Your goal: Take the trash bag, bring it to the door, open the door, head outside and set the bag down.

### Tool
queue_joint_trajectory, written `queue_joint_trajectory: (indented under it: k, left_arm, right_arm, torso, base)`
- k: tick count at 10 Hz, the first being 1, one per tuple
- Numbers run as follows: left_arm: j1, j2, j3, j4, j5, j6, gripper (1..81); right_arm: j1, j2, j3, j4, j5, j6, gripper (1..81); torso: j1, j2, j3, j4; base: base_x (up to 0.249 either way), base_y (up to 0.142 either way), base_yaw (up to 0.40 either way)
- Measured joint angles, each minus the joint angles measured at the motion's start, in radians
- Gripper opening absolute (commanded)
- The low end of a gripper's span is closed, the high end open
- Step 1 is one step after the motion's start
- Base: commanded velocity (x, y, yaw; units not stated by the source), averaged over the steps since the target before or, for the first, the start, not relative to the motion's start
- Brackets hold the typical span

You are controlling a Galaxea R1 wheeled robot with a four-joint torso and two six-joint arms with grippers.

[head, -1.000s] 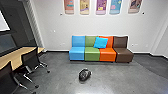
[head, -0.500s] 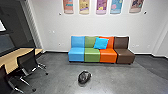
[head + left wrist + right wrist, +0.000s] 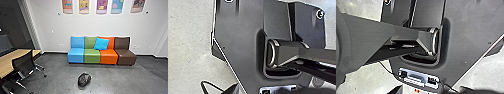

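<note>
Trash bag [image 3: 84, 80]: black, located at the lower centre of the head view. It rests on the grey floor [image 3: 55, 75], in front of the seat row and apart from it.

Pincer status: the left pincer and the right pincer cannot be confirmed as released or clenched.

Seat row: four adjoining seats, located at the centre of the frame, near the white wall [image 3: 52, 22]. Order from frame left to frame right: blue seat [image 3: 76, 56], green seat [image 3: 92, 56], orange seat [image 3: 109, 57], brown seat [image 3: 127, 57]. A bright blue cushion [image 3: 101, 44] is tilted against the backrests of the green and orange units.

Wall fittings: five coloured panels [image 3: 101, 6] are aligned in a row along the upper edge of the frame, above the seats.

Table [image 3: 17, 53]: light wood top, located at the left edge of the frame. A black chair [image 3: 24, 61] is positioned beside it, on the side toward the frame centre. Part of another chair is visible at the lower left.
</note>
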Motion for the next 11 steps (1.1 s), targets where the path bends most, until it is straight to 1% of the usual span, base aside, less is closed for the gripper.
queue_joint_trajectory:
  k: [8,11]
  left_arm:
    - [0.000,0.001,0.003,0.000,0.000,0.000,81.1]
    - [0.000,-0.001,0.002,0.000,0.000,0.000,81.1]
  right_arm:
    - [0.000,0.001,0.000,0.000,0.000,0.000,81.1]
    - [0.000,0.002,0.000,0.000,0.000,0.000,81.1]
  torso:
    - [0.000,0.000,0.000,0.000]
    - [0.000,0.000,0.000,0.000]
  base:
    - [0.171,0.068,0.000]
    - [0.168,0.000,0.000]
